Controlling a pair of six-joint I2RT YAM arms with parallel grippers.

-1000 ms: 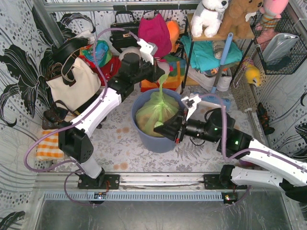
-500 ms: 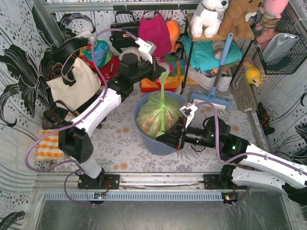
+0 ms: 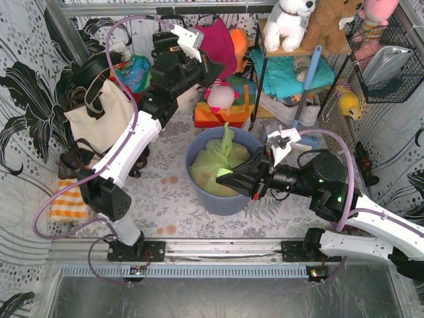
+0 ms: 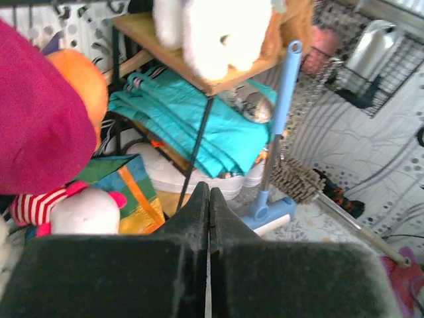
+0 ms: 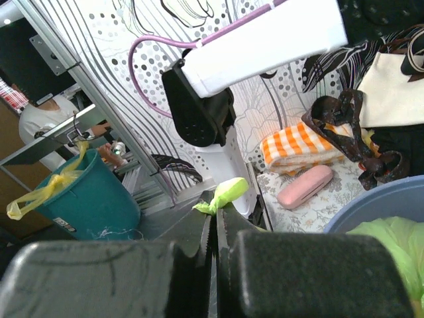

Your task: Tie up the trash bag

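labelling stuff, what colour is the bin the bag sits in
Blue-grey bin, clearest in the top external view.

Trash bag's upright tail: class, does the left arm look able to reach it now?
Probably yes. The left claw, shut and empty, is up behind the bin, nothing between it and the trash bag's tail; the right claw pinches the bag's near side.

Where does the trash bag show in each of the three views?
Top external: trash bag at centre, inside the bin.
Left wrist: not in it.
Right wrist: bottom right corner, plus a strip pinched between the right fingers.
Shared landmark: the bin, in top external and right wrist only.
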